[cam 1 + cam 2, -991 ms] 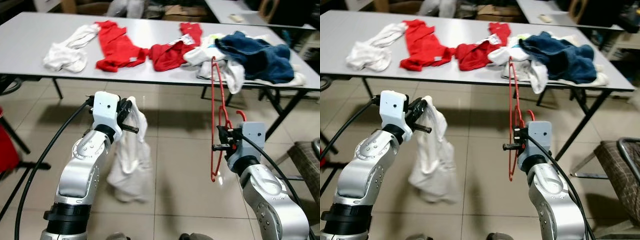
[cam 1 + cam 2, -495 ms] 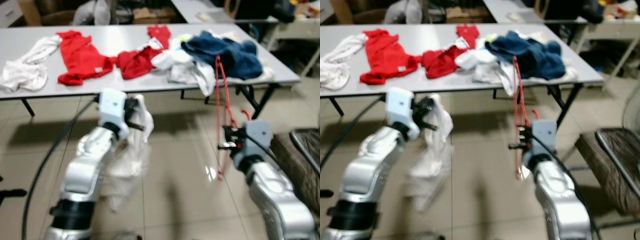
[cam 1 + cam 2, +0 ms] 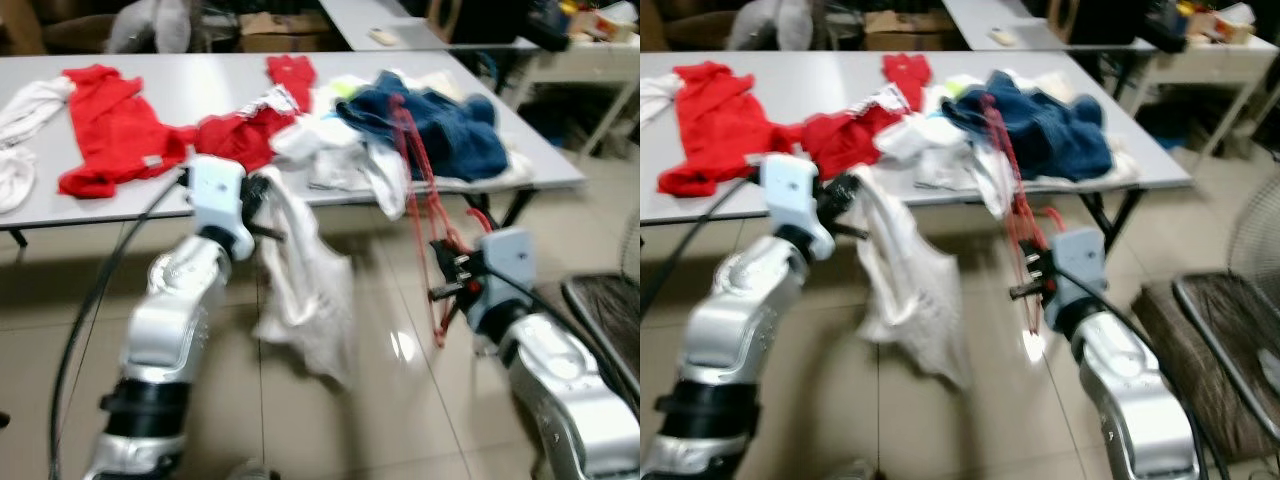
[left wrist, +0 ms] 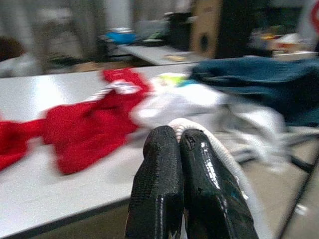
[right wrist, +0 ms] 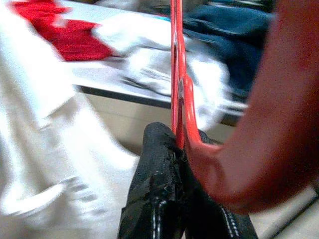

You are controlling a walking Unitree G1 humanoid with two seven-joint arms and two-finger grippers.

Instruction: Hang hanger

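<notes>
My right gripper (image 3: 447, 281) is shut on a red wire hanger (image 3: 425, 190), held upright in front of the table's near edge; the right wrist view shows the red hanger (image 5: 178, 74) pinched between the black fingers (image 5: 159, 189). My left gripper (image 3: 262, 212) is shut on a white garment (image 3: 305, 290) that hangs below it and swings out to the right. In the left wrist view the two fingers (image 4: 164, 199) press together with a white cloth edge (image 4: 219, 154) running between them.
A long grey table (image 3: 180, 100) stands ahead with red clothes (image 3: 110, 125), white clothes (image 3: 345, 160) and a blue garment (image 3: 440, 125) on it. A dark chair (image 3: 1215, 350) stands at the right. Tiled floor lies between me and the table.
The camera has swung further right, so the table shifted left in view. The white garment has swung out to the right. Both grippers keep their hold.
</notes>
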